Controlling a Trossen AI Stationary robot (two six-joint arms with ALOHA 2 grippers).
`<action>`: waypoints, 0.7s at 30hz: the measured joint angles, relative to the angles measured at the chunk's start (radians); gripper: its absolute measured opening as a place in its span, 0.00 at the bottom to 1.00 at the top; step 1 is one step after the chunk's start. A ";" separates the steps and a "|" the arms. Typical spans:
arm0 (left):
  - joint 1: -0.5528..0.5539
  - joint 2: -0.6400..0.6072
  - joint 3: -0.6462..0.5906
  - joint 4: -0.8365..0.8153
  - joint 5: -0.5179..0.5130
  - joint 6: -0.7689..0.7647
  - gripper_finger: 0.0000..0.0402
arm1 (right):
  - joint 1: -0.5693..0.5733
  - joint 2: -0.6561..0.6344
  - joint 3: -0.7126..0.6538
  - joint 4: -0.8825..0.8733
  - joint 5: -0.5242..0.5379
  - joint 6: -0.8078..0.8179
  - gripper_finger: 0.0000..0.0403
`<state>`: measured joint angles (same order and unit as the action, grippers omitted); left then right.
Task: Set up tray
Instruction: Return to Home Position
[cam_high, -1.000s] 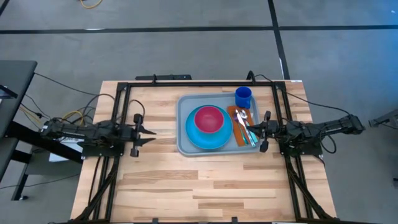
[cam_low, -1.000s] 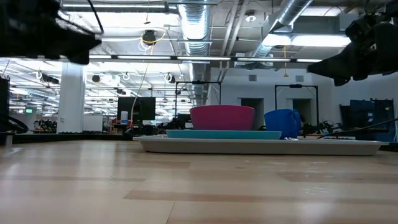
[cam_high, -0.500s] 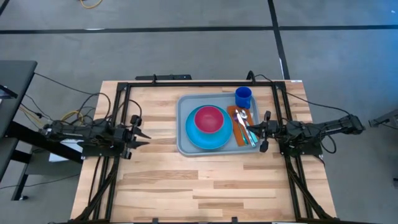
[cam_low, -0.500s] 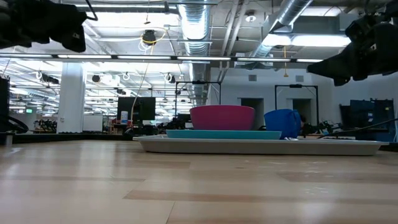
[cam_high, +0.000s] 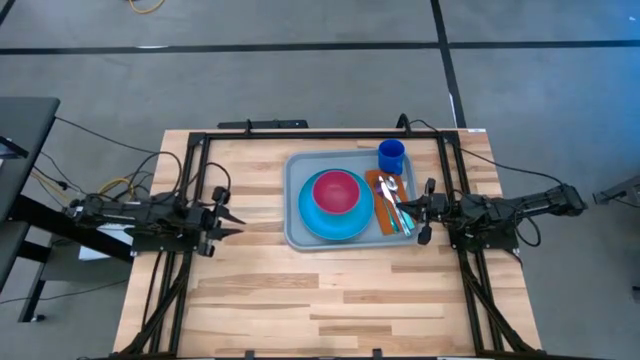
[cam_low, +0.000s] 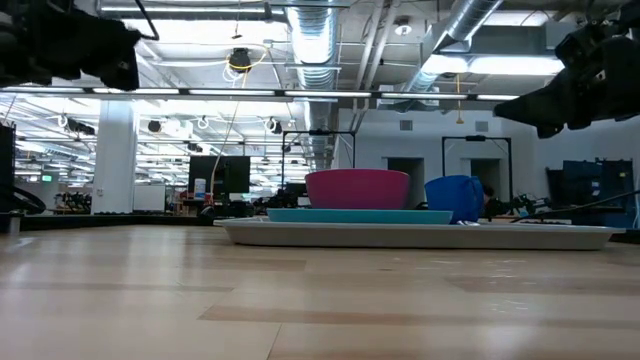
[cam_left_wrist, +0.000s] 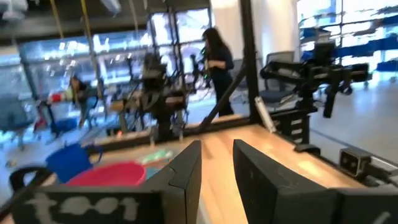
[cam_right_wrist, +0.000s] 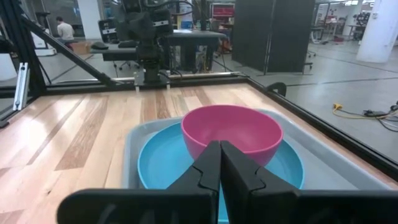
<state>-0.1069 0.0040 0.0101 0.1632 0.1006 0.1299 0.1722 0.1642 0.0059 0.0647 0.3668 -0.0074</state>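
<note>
The big flat grey-blue plastic tray (cam_high: 296, 236) lies long from 9 to 3 o'clock, just at 9 o'clock of the right gripper (cam_high: 414, 210), its fingers pressed together, and far off at 3 o'clock of the left gripper (cam_high: 232, 221), fingers slightly apart.

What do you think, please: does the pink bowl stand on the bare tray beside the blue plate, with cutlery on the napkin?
Not quite: the high view shows the pink bowl standing on the blue plate, not beside it; the plate lies on the tray, with cutlery on the napkin.
</note>
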 joint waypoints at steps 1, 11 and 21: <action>0.000 0.000 0.000 -0.017 -0.011 -0.009 0.20 | 0.000 0.000 0.000 0.000 0.000 0.000 0.00; 0.000 0.009 -0.001 -0.127 -0.092 -0.056 0.20 | 0.000 0.000 0.000 0.000 0.000 0.000 0.00; 0.000 0.009 -0.002 -0.128 -0.114 -0.081 0.20 | 0.000 0.000 0.000 0.000 0.000 0.000 0.00</action>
<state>-0.1066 0.0132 0.0082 0.0349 -0.0132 0.0490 0.1722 0.1642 0.0059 0.0647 0.3672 -0.0074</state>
